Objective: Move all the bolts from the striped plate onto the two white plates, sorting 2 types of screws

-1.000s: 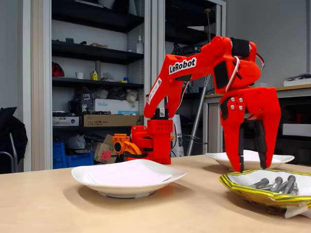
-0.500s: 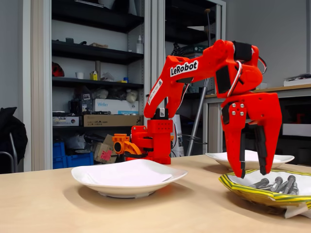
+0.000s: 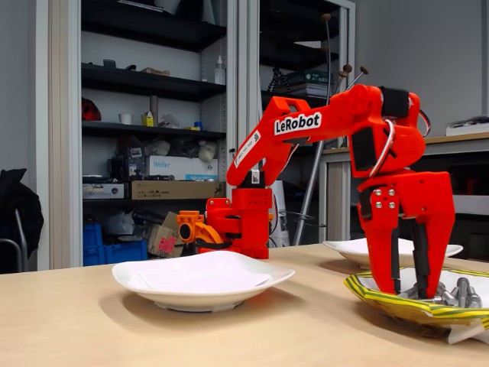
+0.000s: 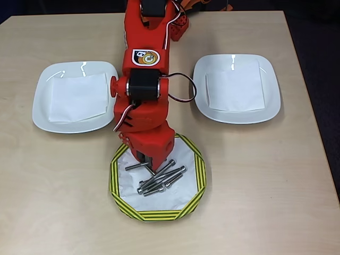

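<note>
Shelving stacked with boxes, one reading "Weller" [image 3: 162, 164], fills the wall behind your pale wooden desk [image 4: 276, 186], where the red arm [image 3: 321, 126], lettered "LeRobot" in black on white, bends down over the striped plate [image 4: 197, 183]. Your tool [image 3: 408, 290] stands upright with its fingers parted, tips lowered inside that plate's rim and down among the bolts [image 4: 162, 179]; it grips nothing you can see. From overhead, the arm carries a round panda-like badge [image 4: 146, 57] on its upper link. The bolts, grey metal with round heads, lie in a loose cluster on the plate's white centre, mostly long slender ones side by side; you cannot tell from either view how many are short. The plate's rim is yellow with dark green stripes. The two white plates [image 4: 74, 95], one to each side of the arm in the overhead view, each hold a white paper sheet [image 4: 235, 87].
</note>
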Controlling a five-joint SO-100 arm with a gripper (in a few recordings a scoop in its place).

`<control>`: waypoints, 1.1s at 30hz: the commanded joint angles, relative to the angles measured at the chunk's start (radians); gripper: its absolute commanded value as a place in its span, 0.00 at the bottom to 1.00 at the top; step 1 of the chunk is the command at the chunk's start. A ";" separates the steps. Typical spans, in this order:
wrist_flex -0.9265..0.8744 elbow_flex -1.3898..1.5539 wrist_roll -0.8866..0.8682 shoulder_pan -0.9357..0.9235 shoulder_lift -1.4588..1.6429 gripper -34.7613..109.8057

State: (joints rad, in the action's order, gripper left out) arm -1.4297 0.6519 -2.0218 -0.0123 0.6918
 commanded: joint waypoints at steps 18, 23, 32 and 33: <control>-0.173 -0.124 0.290 -0.054 0.117 0.24; -0.150 0.032 0.382 -0.086 0.244 0.24; 0.021 0.546 0.541 -0.170 0.586 0.24; 0.041 0.598 0.565 -0.187 0.620 0.24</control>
State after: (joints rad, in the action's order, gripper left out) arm -1.4297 1.1137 -1.4987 -0.1549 1.1658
